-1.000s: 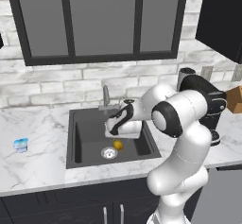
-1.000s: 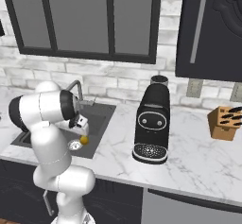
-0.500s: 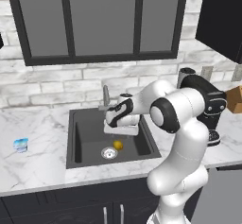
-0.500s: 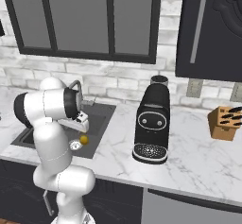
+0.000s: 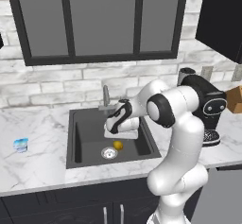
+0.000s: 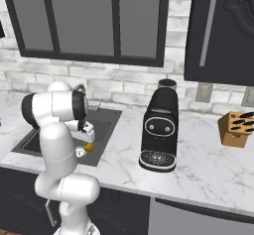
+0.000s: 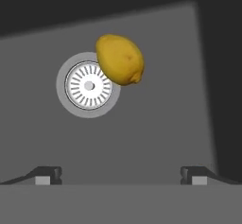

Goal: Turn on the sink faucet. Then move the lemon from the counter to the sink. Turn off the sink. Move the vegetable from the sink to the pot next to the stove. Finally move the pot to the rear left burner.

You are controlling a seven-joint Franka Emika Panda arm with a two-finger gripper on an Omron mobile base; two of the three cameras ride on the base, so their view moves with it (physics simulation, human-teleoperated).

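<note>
Lemon (image 7: 120, 59) lying on the sink (image 5: 87, 133) floor, just beside the drain ring (image 7: 88, 85) and overlapping its edge in the hand view. Gripper (image 7: 120, 175) poised above the basin, fingers spread to full width, holding nothing. Faucet (image 5: 106, 97) upright at the sink's rear rim, behind the hand. Step in hand judged to be shutting off the water. Recommended: lift clear of the basin walls, approach the lever squarely, push with one finger without knocking the spout. No water stream discernible.
</note>
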